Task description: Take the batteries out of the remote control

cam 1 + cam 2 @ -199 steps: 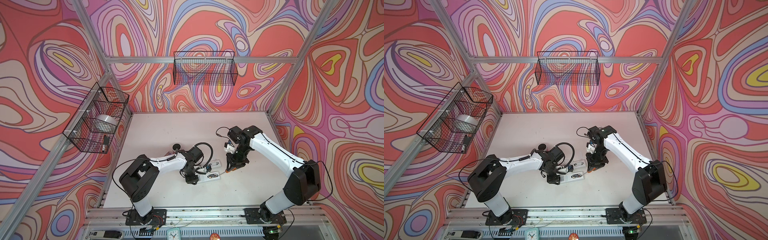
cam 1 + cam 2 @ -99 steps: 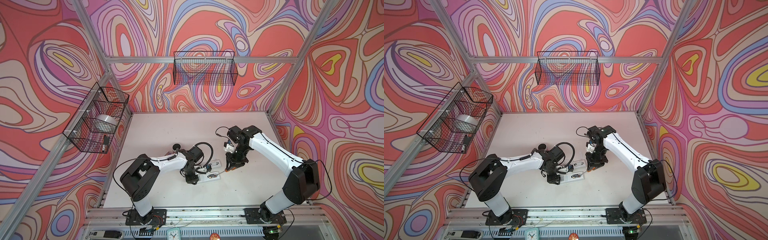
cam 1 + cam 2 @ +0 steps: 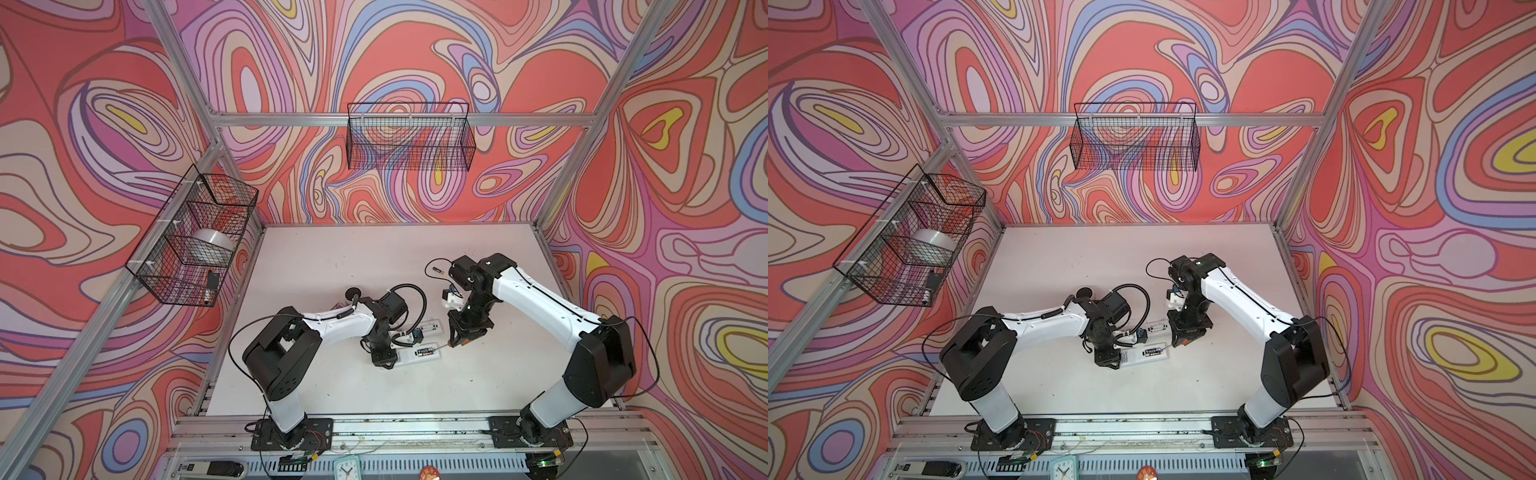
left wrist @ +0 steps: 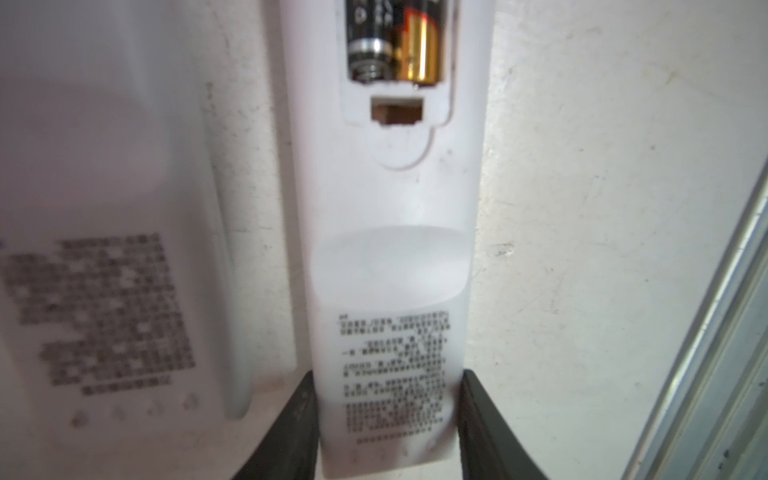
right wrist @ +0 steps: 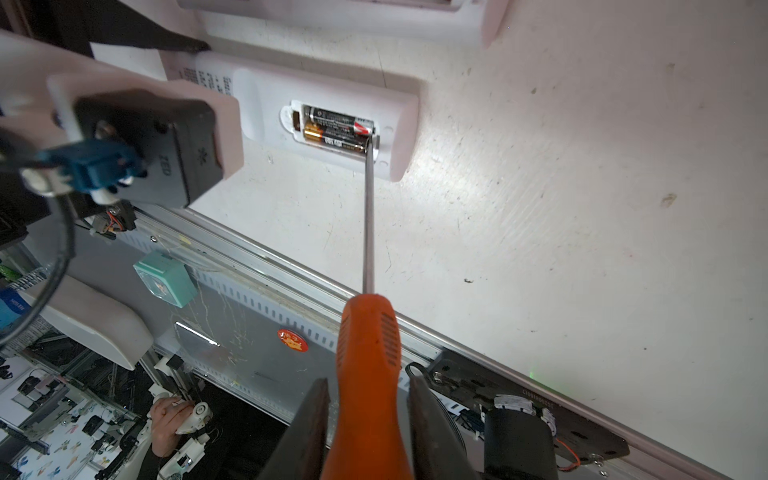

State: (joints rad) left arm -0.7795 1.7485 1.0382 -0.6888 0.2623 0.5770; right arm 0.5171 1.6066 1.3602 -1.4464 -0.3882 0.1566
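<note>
Left gripper (image 4: 386,399): jaws clamped on both sides of the printed end of the white remote (image 4: 390,208). The remote lies face down on the table (image 3: 353,257).

Its cover is off and the bay is open. Two batteries (image 5: 338,131) lie in the bay side by side, black with gold ends pointing opposite ways. Both top views show them seated (image 3: 424,351).

Right gripper (image 5: 369,395): jaws clenched on the orange handle of the screwdriver (image 5: 368,332). We see the shaft slanting down to the bay. The tip meets the end of the nearer battery, against the bay wall at the remote's free end.

A second remote (image 3: 430,328) lies just beside the first, on its far side. We cannot tell whether it carries batteries.
</note>
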